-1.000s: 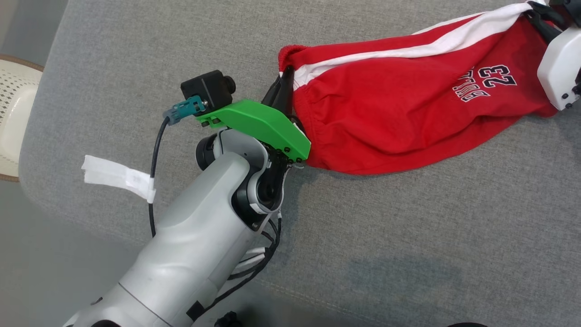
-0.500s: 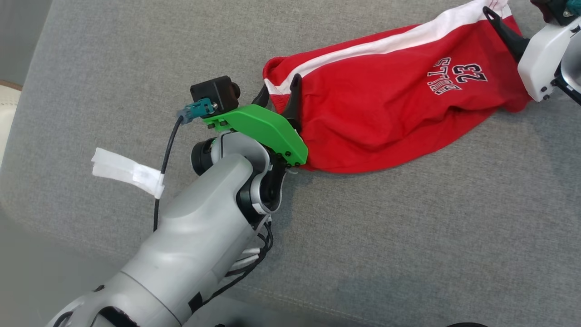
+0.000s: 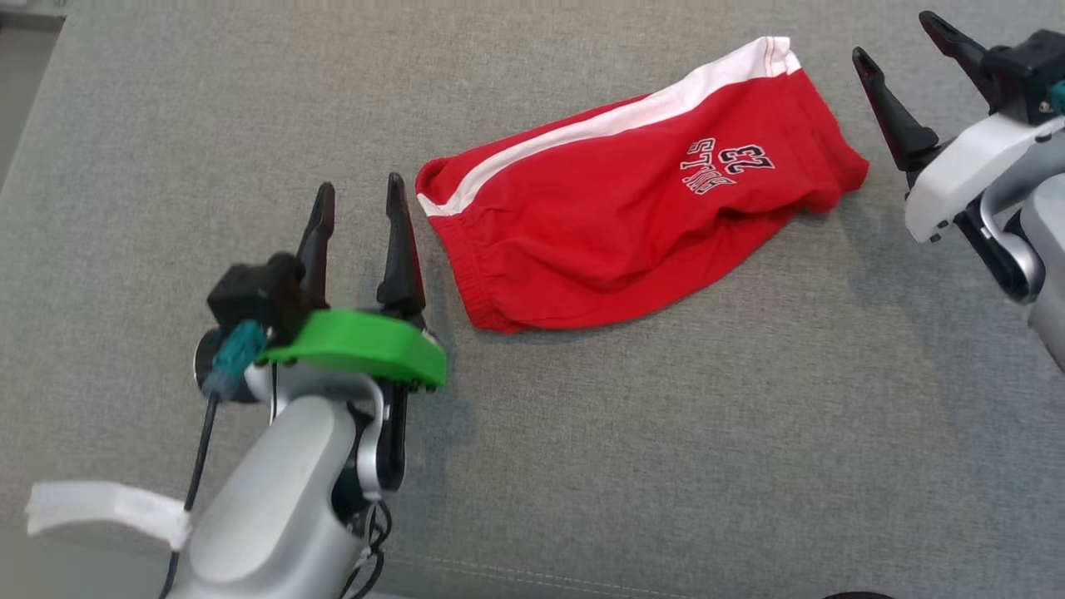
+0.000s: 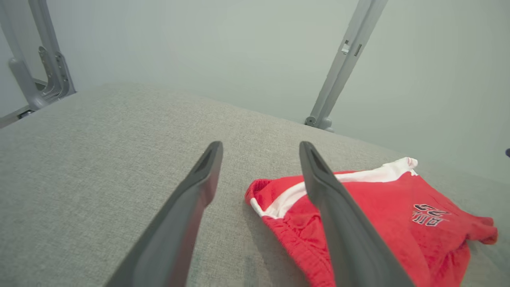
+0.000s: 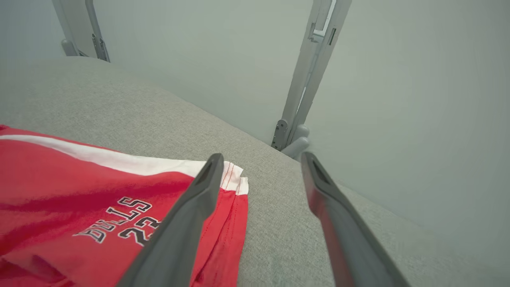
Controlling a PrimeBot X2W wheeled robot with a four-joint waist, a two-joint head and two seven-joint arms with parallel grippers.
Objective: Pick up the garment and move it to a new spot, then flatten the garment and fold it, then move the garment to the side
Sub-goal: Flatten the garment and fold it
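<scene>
The red Bulls shorts (image 3: 632, 216) lie loosely flattened on the grey upholstered cushion (image 3: 666, 449), toward its far edge, free of both grippers. The left gripper (image 3: 359, 185), fingers spread, stands just beside the waistband end. The right gripper (image 3: 894, 37), fingers spread, stands near the hem end, apart from it.

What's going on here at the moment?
The robot is working on a pair of red Bulls shorts, which lie slack and wrinkled on a grey upholstered surface. The left tool stands open beside the waistband end, and the right tool is open near the hem end. Neither holds the fabric.
</scene>
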